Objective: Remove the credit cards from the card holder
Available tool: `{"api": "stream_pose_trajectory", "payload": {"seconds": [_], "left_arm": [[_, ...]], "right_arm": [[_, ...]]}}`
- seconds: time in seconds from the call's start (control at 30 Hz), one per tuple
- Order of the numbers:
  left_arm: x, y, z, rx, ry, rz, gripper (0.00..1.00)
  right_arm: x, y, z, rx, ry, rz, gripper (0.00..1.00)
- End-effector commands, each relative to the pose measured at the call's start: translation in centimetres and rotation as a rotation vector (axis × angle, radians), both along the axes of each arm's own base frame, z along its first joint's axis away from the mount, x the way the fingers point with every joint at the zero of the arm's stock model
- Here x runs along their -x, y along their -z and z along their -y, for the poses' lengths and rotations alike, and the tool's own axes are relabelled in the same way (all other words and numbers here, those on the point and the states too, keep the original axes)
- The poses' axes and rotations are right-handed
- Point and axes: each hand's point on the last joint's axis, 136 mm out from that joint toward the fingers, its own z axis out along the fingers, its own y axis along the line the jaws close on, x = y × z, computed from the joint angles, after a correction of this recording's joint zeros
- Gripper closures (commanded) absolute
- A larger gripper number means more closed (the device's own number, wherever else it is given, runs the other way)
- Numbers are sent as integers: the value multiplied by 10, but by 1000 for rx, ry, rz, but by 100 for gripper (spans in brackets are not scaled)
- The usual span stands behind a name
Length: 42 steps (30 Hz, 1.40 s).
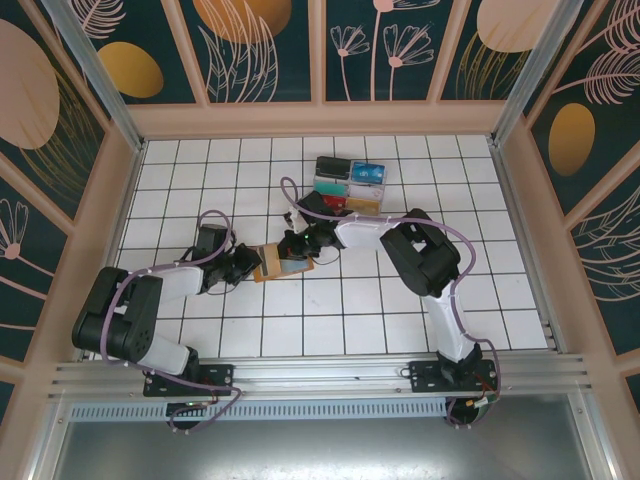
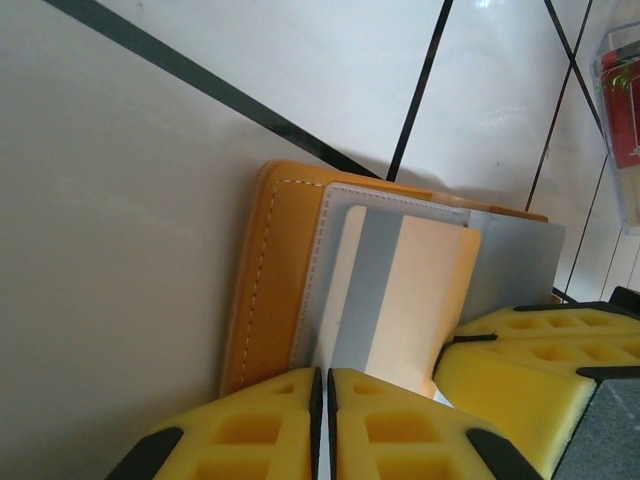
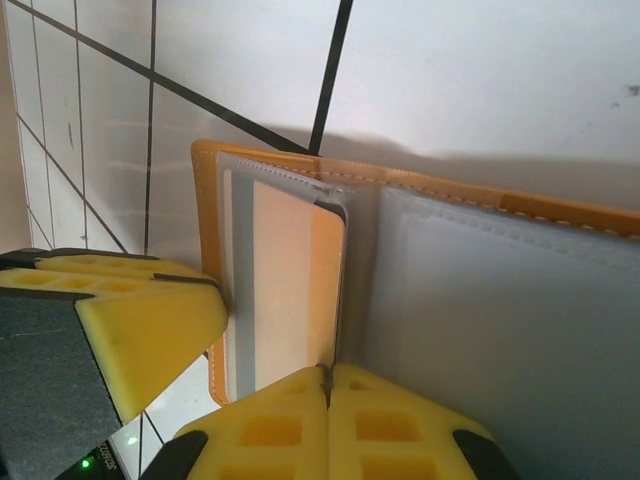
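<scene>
The tan leather card holder (image 1: pixel 270 263) lies open on the white tiles, its grey inner pockets (image 3: pixel 480 330) facing up. A cream credit card with a grey stripe (image 2: pixel 400 290) sticks out of the left pocket (image 2: pixel 325 250); the same card (image 3: pixel 285 280) appears in the right wrist view. My left gripper (image 2: pixel 322 375) is closing at that card's near edge, its jaws almost touching. My right gripper (image 3: pixel 328 370) is shut on the card's right edge beside the middle fold. Its yellow fingers (image 2: pixel 530 365) rest against the card's right corner. Both grippers (image 1: pixel 252 265) (image 1: pixel 298 248) meet at the holder.
A clear box with stacks of coloured cards (image 1: pixel 350 185) stands two tiles beyond the holder, and its corner (image 2: pixel 620 120) shows at the right of the left wrist view. Wooden walls (image 1: pixel 320 120) ring the tiled floor.
</scene>
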Motion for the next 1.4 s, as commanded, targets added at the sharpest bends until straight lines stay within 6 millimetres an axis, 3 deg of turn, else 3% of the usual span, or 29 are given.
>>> {"api": "stream_pose_trajectory", "payload": {"seconds": [0.0, 0.23, 0.47, 0.57, 0.7, 1.0, 1.37], "left_arm": [[-2, 5, -5, -47, -11, -7, 86], [5, 14, -10, -74, -14, -33, 86], [3, 14, -6, -53, -7, -31, 86], [3, 14, -5, -52, -4, -31, 86], [6, 17, -7, -56, -5, -40, 86], [9, 23, -8, -61, -7, -54, 86], [7, 21, -7, -61, -5, -51, 86]], "right_arm": [[-3, -1, 5, 36, -3, 17, 100], [-9, -12, 13, 4, 2, 18, 100], [-8, -8, 14, 5, 12, -7, 100], [-8, -4, 14, -2, 30, -29, 86], [-10, 2, 13, -6, 44, -59, 79], [-1, 4, 3, -73, -11, -107, 76], [-9, 10, 1, -25, 7, -83, 78]]}}
